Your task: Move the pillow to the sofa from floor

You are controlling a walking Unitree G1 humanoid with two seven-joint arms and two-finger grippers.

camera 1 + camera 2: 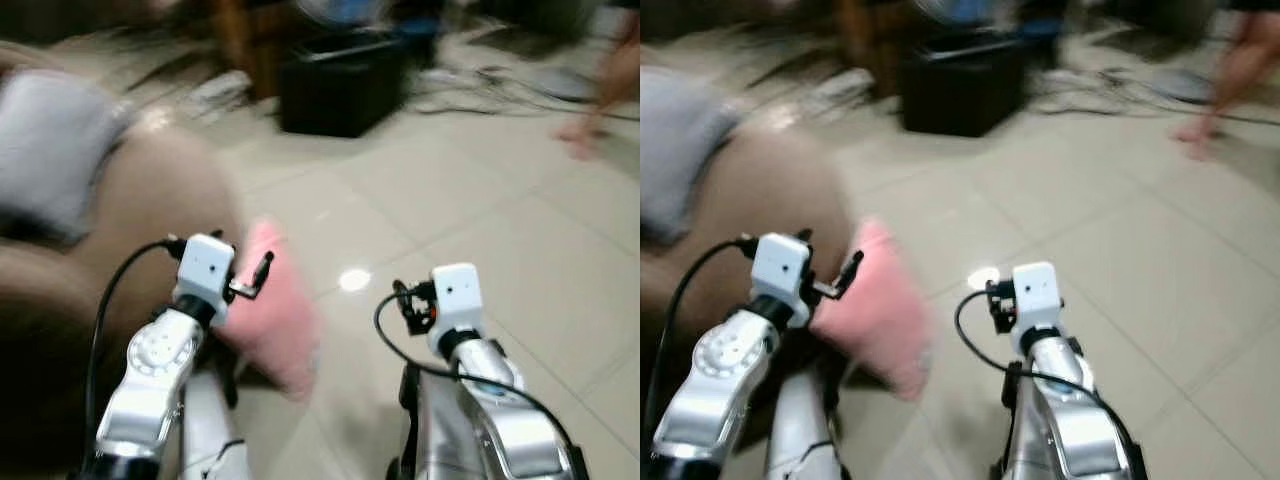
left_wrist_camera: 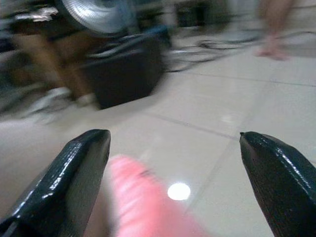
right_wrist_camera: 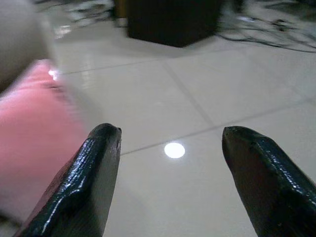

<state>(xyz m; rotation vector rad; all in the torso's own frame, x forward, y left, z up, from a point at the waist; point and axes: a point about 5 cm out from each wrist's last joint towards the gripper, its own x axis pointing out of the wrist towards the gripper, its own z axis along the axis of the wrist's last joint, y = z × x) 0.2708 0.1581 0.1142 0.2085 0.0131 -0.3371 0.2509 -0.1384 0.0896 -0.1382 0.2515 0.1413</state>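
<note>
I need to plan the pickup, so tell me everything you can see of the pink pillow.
The pink pillow looks soft and fabric-covered, plain pink, blurred by camera motion. It stands tilted on the tiled floor, leaning against the front of the brown sofa. The left gripper hangs just above it, fingers open and apart from it; the right gripper is open beside it. Seams or a zip cannot be made out.

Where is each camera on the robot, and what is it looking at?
Head eyes: look forward and down at the pink pillow, brown sofa and both silver arms.
Left wrist: looks along the left gripper, jaws open, at pillow and black box.
Right wrist: looks along the right gripper, jaws open, at tiled floor.
Shared: pillow, black box.
</note>
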